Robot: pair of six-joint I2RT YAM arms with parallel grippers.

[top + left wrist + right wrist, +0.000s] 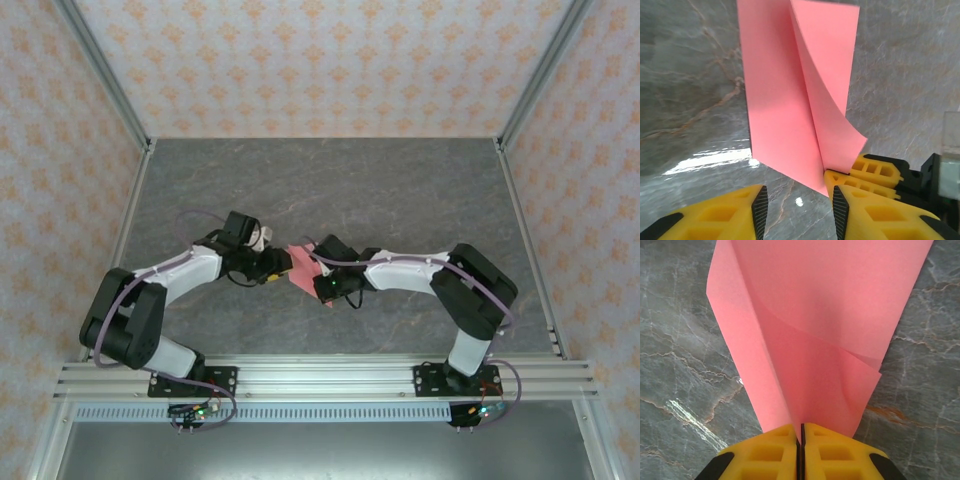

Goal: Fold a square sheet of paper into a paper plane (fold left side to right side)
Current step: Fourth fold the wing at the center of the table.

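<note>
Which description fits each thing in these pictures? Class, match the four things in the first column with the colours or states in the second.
Column one:
1. paper
2. left claw
3. right claw
4. table

Column two:
A. grey, marbled
B. shut on the paper
C. jaws apart, holding nothing
D. pink, partly folded over

Pairs: 1-D; 2-C; 3-B; 4-A

I record a grey marbled tabletop (330, 190) at centre, peach patterned walls (320, 60) from 9 through 12 to 3 o'clock, an aluminium rail (320, 375) at 6 o'clock.
</note>
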